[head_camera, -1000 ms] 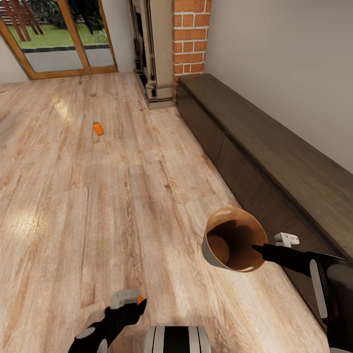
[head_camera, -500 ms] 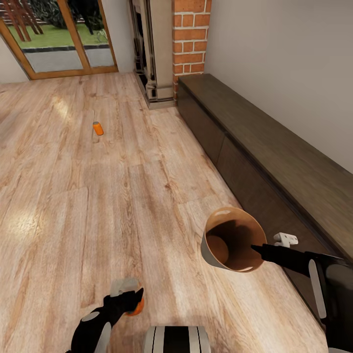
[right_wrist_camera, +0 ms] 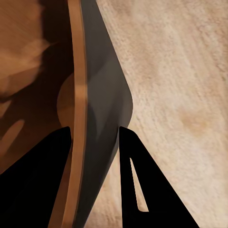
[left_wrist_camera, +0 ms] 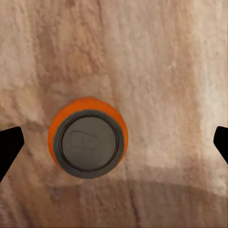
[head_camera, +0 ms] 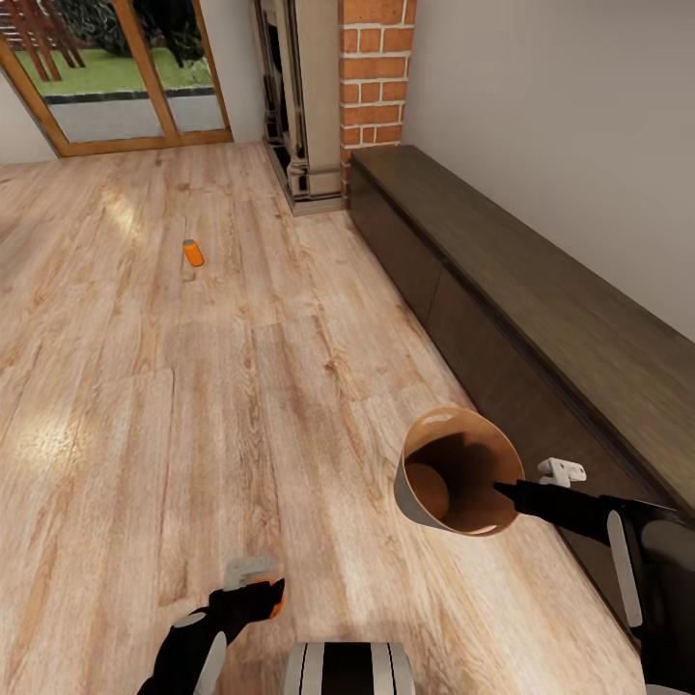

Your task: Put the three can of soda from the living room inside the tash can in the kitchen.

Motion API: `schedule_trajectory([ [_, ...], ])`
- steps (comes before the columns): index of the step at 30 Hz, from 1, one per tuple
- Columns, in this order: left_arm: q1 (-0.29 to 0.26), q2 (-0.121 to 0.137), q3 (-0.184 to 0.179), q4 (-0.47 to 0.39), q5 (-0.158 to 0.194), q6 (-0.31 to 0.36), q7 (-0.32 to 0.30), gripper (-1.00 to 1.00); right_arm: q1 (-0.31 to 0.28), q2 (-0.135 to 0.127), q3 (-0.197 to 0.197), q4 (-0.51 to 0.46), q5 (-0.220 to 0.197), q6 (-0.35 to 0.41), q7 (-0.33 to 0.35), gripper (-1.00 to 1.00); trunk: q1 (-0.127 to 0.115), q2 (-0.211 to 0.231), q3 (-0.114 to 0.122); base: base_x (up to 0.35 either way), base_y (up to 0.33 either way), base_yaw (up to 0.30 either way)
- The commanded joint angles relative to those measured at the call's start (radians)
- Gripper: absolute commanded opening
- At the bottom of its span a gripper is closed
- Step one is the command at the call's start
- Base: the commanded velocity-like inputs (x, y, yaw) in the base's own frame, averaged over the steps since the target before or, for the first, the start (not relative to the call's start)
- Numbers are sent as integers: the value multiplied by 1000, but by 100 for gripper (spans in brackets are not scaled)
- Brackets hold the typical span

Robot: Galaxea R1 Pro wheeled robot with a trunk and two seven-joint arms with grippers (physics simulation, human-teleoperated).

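While we face the brick fireplace corner, we log the scene big to small:

Floor: light wood planks [head_camera: 193, 405] across most of the head view, with glazed wooden doors [head_camera: 125, 77] at the far end.
Bench: long dark bench [head_camera: 521, 290] along the right wall, running back to the red-brick fireplace [head_camera: 372, 77].
Trash can: grey outside, copper-brown inside [head_camera: 454, 473], held off the floor and tilted so we see into its mouth. It sits to our right, just in front of the bench.
Right gripper: [right_wrist_camera: 92, 135] pinched on the trash can's rim, one finger inside the wall and one outside, per the right wrist view.
Left gripper: [head_camera: 261, 594] low near the floor at our lower left, jaws spread wide. In the left wrist view its fingertips [left_wrist_camera: 9, 147] sit at opposite edges, well clear of the can.
Near can: orange soda can [left_wrist_camera: 88, 137] standing upright on the floor, silver top facing the left wrist camera, between the open fingers, untouched.
Far can: second orange can [head_camera: 193, 253] on the floor well ahead, towards the doors, left of the fireplace.
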State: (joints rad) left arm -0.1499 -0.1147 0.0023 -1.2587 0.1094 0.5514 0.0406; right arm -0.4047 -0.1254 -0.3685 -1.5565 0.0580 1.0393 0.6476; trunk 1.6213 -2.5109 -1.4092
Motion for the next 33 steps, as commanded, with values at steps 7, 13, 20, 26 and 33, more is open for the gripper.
schedule_trajectory([
  [7,-72,1,2,123,0,-34,34,100,0,1,2,0,-30,8,1,-100,0,0,0,0,0,0],
  [13,-92,2,2,156,1,-77,40,100,0,1,25,1,-29,8,0,-100,0,0,0,0,0,0],
  [20,-100,8,3,205,2,-91,41,100,0,0,46,1,-27,8,0,-100,0,0,0,0,0,0],
  [26,-109,28,4,306,5,-154,41,100,0,-3,46,1,-29,8,1,-100,0,0,0,0,0,0],
  [33,-149,31,5,370,8,-174,41,100,0,-5,47,1,-30,8,1,-100,0,0,0,0,0,0],
])
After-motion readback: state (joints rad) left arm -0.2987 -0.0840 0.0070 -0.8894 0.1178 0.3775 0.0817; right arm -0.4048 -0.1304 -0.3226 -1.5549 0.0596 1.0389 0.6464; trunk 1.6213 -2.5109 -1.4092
